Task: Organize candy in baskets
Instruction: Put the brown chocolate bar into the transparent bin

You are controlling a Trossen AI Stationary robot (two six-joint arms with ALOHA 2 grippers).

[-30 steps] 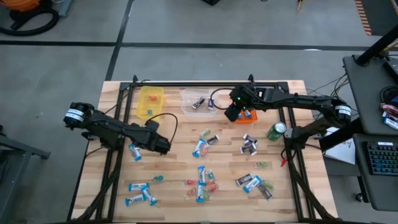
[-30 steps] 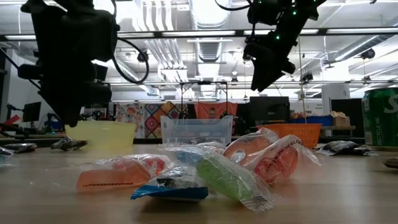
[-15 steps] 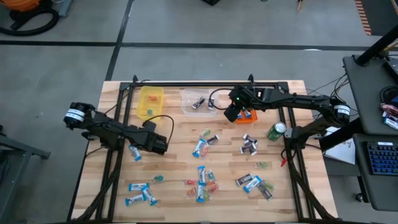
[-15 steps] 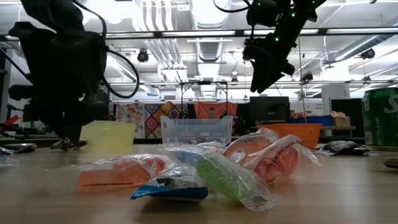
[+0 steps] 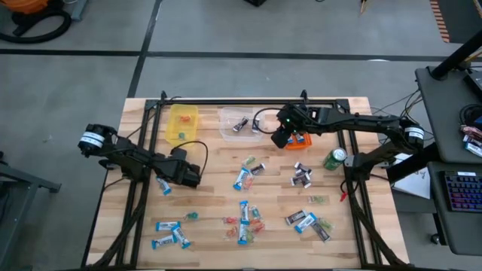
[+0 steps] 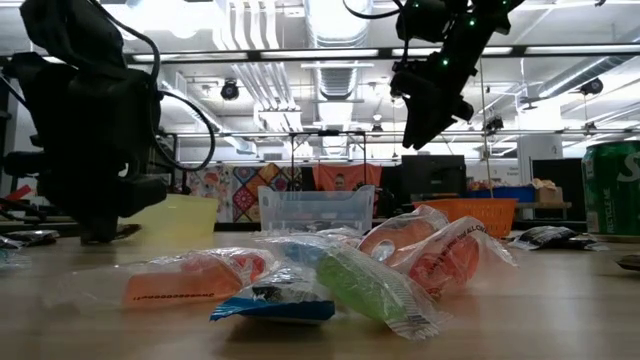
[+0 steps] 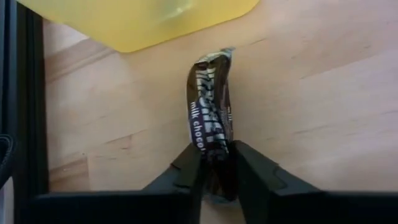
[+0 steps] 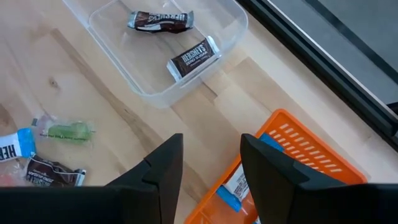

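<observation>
Your left gripper (image 7: 213,167) is clamped on a dark milk chocolate bar (image 7: 209,118) lying on the table just beside the yellow basket (image 7: 149,20). Your right gripper (image 8: 211,163) hangs with fingers spread and empty above the orange basket (image 8: 298,149), near the clear basket (image 8: 149,56) from the yellow one.

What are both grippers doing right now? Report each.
Left gripper: shut on a dark chocolate bar.
Right gripper: open, empty, above the orange basket.

The yellow basket (image 7: 146,22) is cut off; orange basket (image 8: 292,168) contents perhaps partly hidden
</observation>
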